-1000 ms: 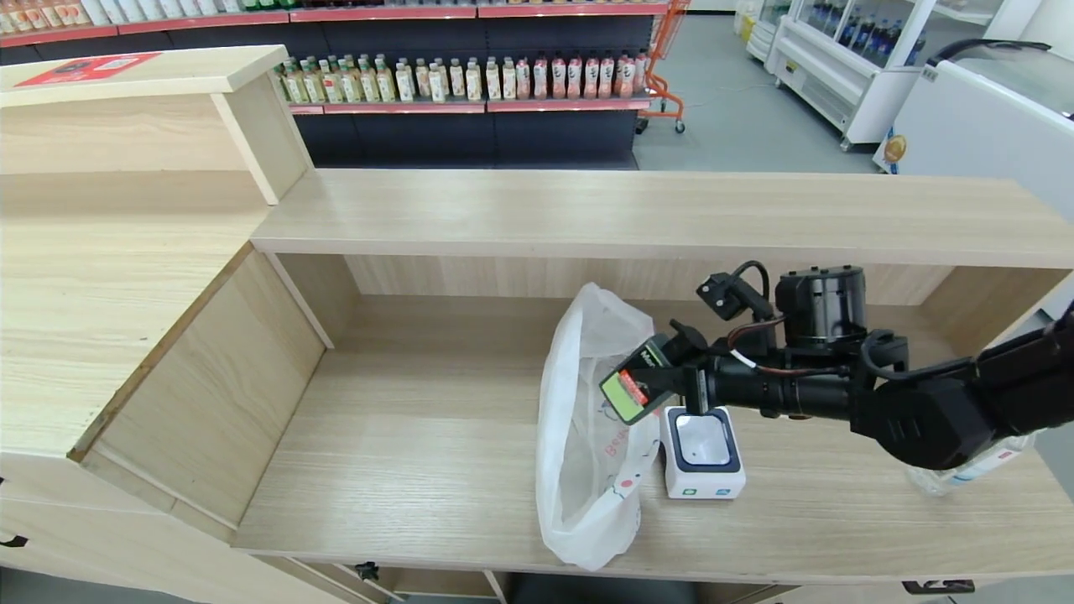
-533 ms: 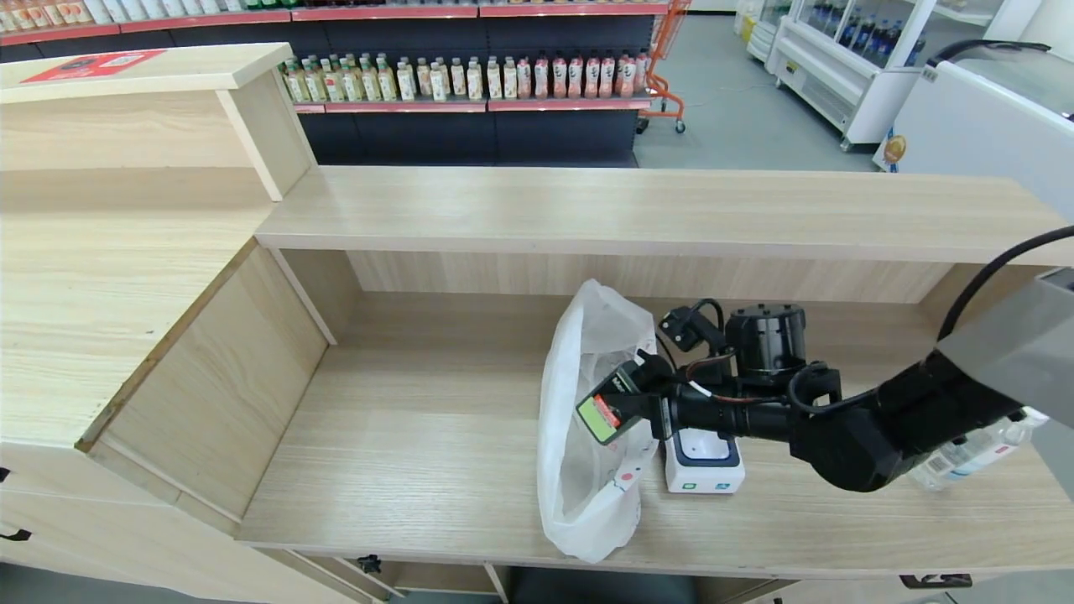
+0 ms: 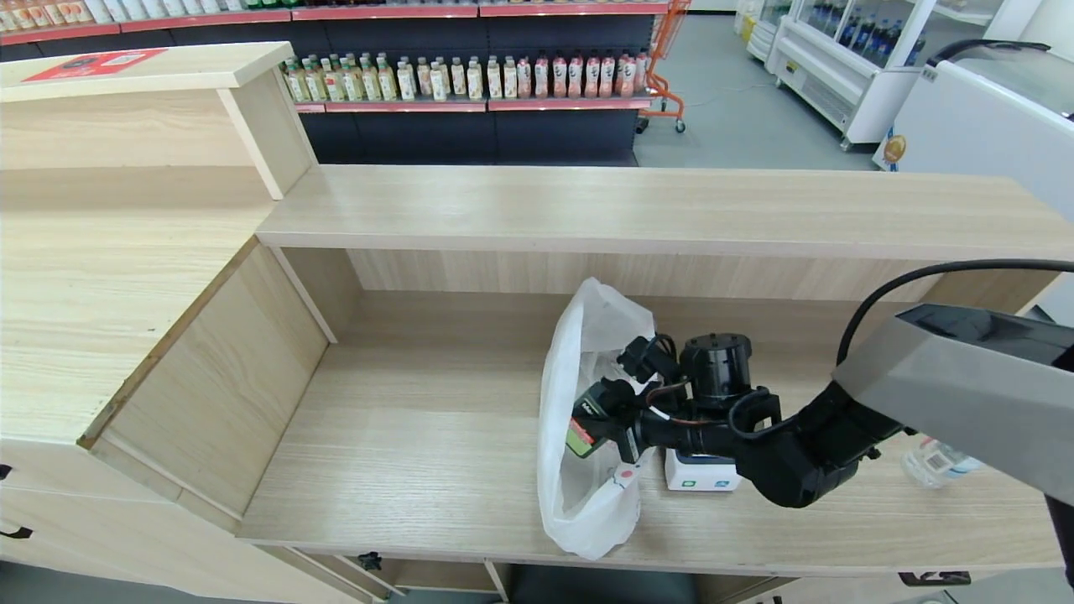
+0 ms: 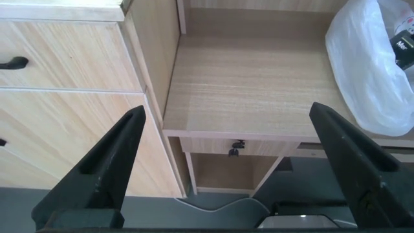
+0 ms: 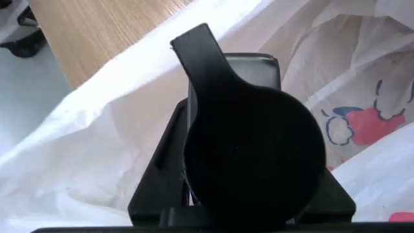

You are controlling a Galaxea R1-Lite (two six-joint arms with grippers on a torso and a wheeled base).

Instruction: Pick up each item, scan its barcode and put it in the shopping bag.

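One item is in hand: the right gripper (image 3: 604, 421) is closed on a small dark pump bottle w/ a green-and-red label (image 3: 581, 431), and both sit inside the mouth of the thin white plastic shopping bag (image 3: 587, 512). The arm comes in low and roughly level from the robot's right, passing over the white box-shaped scanner w/ a dark-rimmed glass top (image 3: 701, 475). That probably suits the bag, which opens sideways toward the scanner, not straight up.

The pump bottle is rigid w/ flat faces, so a pinch across two sides should hold it w/o slipping. The bag is limp, crinkly film w/ a small red-and-blue print. It slumps on the pale wood-grain counter (image 3: 419, 436) and nothing props its rim open (so a snag on the way out looks possible). Judging by position, the drop-off step is under way and the pump bottle isn't released yet.

The left gripper (image 4: 226, 158) hangs off the counter's front edge near the drawers, fingers spread wide, holding nothing.

A clear plastic bottle (image 3: 933, 457) lies on the counter at the robot's far right, well apart from the bag. It's prob. the next item to scan.
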